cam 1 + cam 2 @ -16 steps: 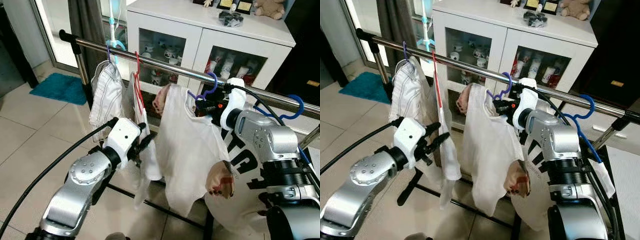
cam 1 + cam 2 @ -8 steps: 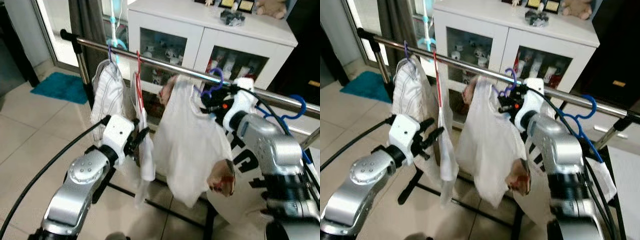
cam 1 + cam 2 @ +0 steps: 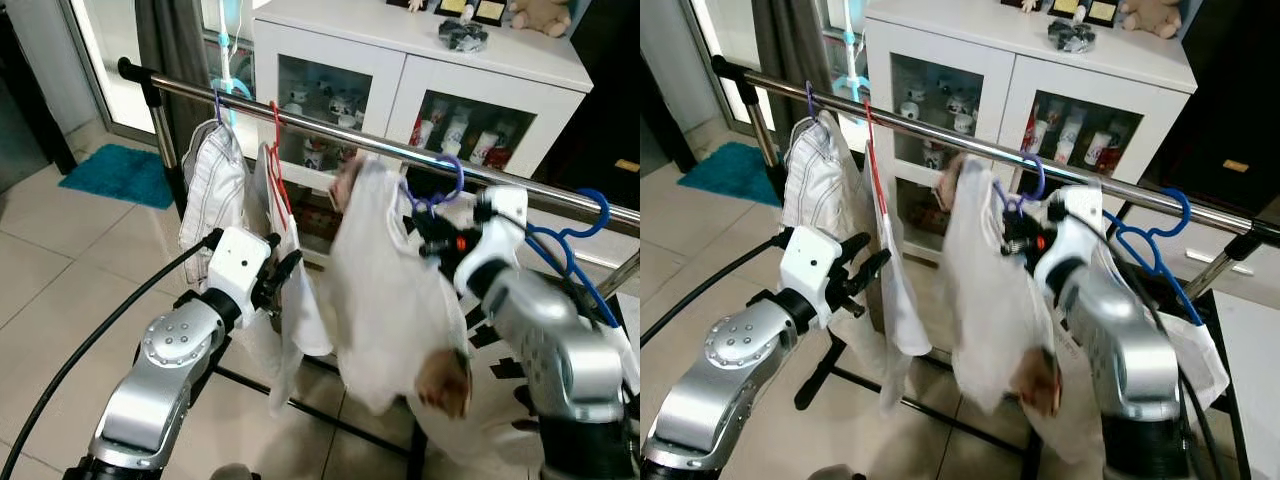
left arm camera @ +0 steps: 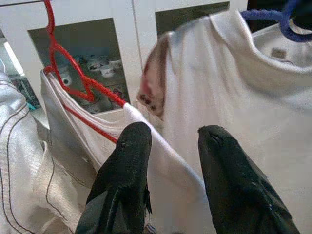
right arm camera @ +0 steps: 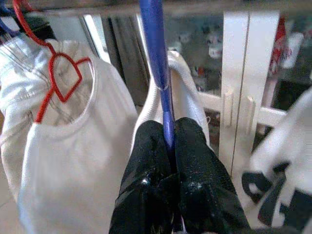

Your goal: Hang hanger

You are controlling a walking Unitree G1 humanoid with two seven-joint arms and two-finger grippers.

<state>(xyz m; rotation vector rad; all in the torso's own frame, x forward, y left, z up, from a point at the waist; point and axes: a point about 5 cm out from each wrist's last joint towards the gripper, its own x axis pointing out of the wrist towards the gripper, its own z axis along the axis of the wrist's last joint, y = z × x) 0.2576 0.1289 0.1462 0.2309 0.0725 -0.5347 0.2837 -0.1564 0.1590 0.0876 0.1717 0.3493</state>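
A purple hanger (image 3: 447,186) carries a white shirt (image 3: 385,290) with brownish sleeve ends. Its hook sits at the steel rail (image 3: 330,135), right of the middle. My right gripper (image 3: 434,232) is just below the hook, shut on the hanger's stem (image 5: 157,63), which runs up between the pads (image 5: 151,146). The shirt hangs blurred and slanted. My left gripper (image 3: 285,270) is open, lower and to the left, beside a white garment on a red hanger (image 3: 277,150). That cloth's edge (image 4: 161,161) lies between the fingers (image 4: 127,161).
A striped garment (image 3: 212,185) hangs at the rail's left end. A blue hanger (image 3: 575,235) and a black-printed white shirt (image 3: 500,340) hang to the right. A white glass-door cabinet (image 3: 400,60) stands behind the rail. A teal mat (image 3: 120,175) lies on the tiled floor.
My right gripper has carried the purple hanger and its shirt to the right along the rail, and the shirt is swinging. The left gripper has hardly moved.
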